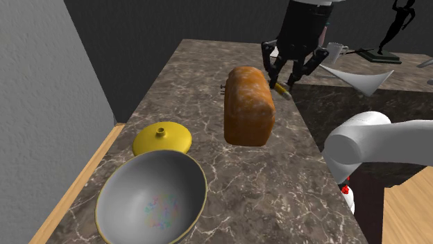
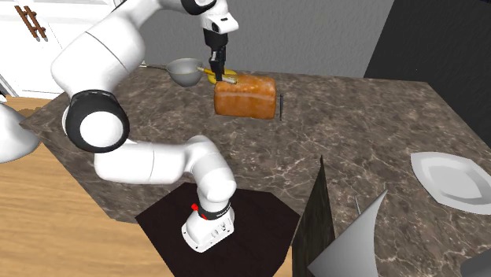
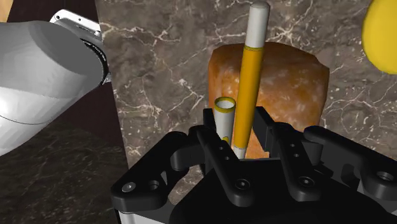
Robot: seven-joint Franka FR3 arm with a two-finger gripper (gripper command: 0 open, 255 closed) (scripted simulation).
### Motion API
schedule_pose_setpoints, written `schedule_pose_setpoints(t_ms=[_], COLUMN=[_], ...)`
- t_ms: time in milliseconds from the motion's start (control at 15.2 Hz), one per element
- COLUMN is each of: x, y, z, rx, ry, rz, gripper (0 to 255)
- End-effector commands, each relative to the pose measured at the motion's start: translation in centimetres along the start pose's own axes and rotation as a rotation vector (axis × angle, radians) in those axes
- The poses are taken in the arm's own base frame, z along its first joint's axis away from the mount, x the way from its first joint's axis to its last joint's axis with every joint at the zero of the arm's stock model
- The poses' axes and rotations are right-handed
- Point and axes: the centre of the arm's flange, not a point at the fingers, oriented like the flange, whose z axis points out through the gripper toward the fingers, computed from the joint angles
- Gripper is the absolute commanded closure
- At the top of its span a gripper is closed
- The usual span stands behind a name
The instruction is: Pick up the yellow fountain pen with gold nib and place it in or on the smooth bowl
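- State of jaws: clenched on the pen (image 3: 245,89), one finger (image 3: 219,149) on each side of the barrel.
- Grip point: close to one end of the pen; yellow barrel and white tip projecting forward, away from the jaws.
- Beside the gripped end, between the fingers: a short white tube (image 3: 224,113) with a yellow rim.
- Location of pen (image 2: 219,76): off the bench (image 1: 201,76), at about the height of the top of the bread loaf (image 2: 245,97), beside the loaf, on the side toward the arm's base.
- In the shoulder view: pen (image 1: 281,88) slanted, just beside the loaf (image 1: 248,105) on that view's right, near the bench edge.
- Behind the loaf: a thin dark stick (image 2: 279,105), too small to identify.
- Further along the bench, well apart from the jaws: a yellow lid (image 1: 162,138) with a small knob, lying flat.
- Just beyond the lid: a grey bowl (image 1: 177,173), smooth, upright, with a faint coloured patch at its bottom.
- Off to the shoulder view's upper right: a white mug (image 1: 336,51) and a dark statuette (image 1: 395,24).
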Motion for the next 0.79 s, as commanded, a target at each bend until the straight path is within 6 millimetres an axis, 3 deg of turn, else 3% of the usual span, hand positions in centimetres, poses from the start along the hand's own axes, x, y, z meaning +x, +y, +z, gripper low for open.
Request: schedule_pose_setpoints(t_ms=[0, 726], x=[-1.8, -11.9], y=[-1.9, -12.4], z=[0.1, 0.0], rx=[0.0, 0.0], ry=[-0.001, -0.001], rz=[0.0, 0.0], gripper=[255, 255])
